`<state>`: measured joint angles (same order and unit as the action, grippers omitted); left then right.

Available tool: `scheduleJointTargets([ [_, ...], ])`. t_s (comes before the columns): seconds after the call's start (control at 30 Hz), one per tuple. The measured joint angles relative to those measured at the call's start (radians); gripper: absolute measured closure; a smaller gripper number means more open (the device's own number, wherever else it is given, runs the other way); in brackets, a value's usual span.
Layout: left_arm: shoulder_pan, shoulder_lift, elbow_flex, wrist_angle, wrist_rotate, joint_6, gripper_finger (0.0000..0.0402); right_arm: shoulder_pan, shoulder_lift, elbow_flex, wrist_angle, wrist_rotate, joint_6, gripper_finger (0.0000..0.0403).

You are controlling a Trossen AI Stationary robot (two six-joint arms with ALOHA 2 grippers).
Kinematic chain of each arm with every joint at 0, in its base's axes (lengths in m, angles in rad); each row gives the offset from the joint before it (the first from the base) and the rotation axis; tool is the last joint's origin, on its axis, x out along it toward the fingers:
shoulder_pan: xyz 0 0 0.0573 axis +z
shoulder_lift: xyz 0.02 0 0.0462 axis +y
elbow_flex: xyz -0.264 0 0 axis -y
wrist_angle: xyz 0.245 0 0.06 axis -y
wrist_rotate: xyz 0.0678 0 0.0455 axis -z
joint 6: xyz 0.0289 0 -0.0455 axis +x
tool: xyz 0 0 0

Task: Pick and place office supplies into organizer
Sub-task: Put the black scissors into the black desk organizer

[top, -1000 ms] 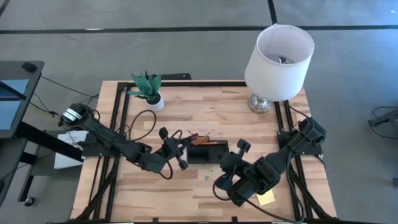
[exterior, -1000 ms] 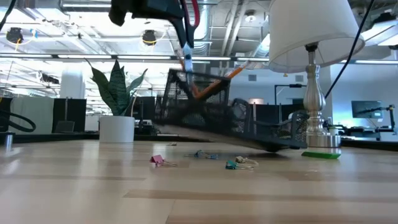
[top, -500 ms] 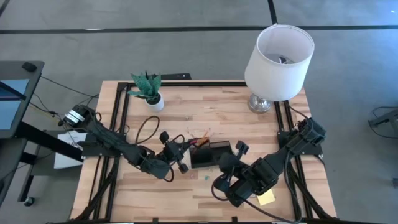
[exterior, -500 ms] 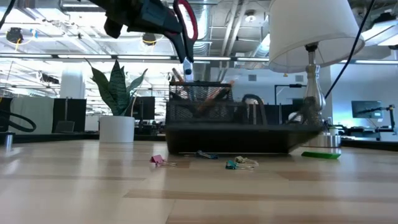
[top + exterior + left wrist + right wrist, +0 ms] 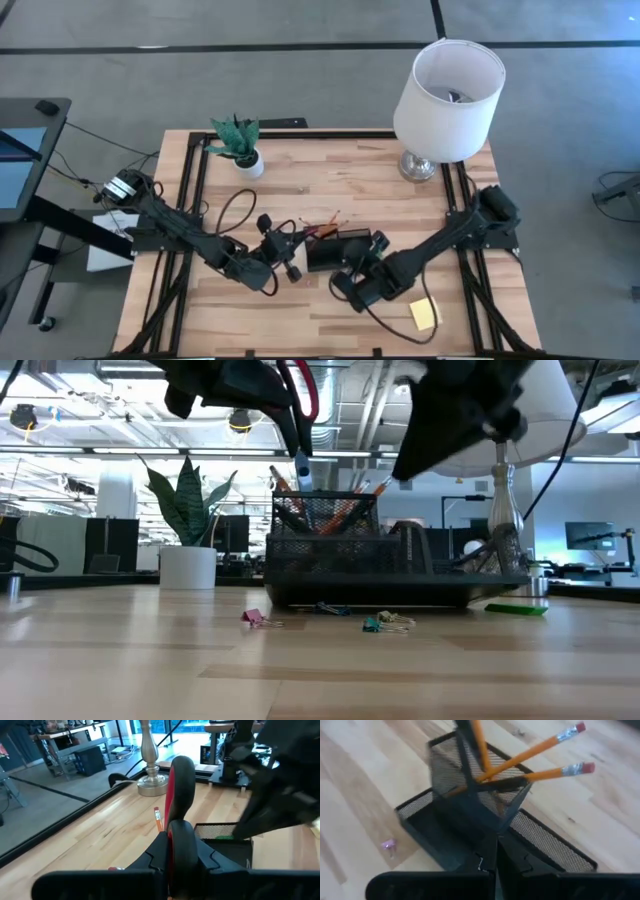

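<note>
Since a second ago the organizer (image 5: 337,247) has settled from a tilt to sit flat on the table (image 5: 330,185), and my right arm has swung in toward it, uncovering the yellow sticky-note pad (image 5: 424,314).

Taking the organizer as my landmark: off its left end the left gripper (image 5: 289,262) is clamped nearly shut on the red-handled scissors (image 5: 178,805). In the low view their blades point down, the tip down inside the left part of the mesh cup. The orange pencils (image 5: 555,755) already stand in that cup, leaning outward.

In front of the organizer lie the tiny clips (image 5: 385,623), one pink and one green, untouched. At its front right corner the right gripper (image 5: 371,262) is fully closed, fingers pressed together and empty, so far as I can judge. Whether it touches the tray wall I cannot tell. The small green block (image 5: 516,609) lies flat on the table beyond the organizer's right end.

To drop the scissors cleanly I would centre the tip in the cup, clear of the pencils, lower before releasing, and keep the right arm steadying the tray.
</note>
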<state>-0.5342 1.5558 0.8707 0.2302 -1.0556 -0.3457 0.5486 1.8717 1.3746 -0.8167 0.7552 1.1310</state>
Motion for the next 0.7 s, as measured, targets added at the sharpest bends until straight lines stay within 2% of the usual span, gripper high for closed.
scheduleJointTargets([
  [0.3, -0.022, 0.001, 0.000, 0.020, 0.003, 0.015, 0.0384, -0.048, -0.001, -0.107, 0.159, -0.091, 0.058, 0.0403],
  [0.53, -0.024, 0.002, -0.002, 0.076, 0.008, 0.080, 0.0384, -0.039, -0.001, -0.114, 0.189, -0.159, 0.084, 0.0403],
  [0.7, -0.035, 0.002, -0.001, 0.126, 0.012, 0.129, 0.0384, -0.035, 0.051, -0.117, 0.259, -0.156, 0.077, 0.0403],
])
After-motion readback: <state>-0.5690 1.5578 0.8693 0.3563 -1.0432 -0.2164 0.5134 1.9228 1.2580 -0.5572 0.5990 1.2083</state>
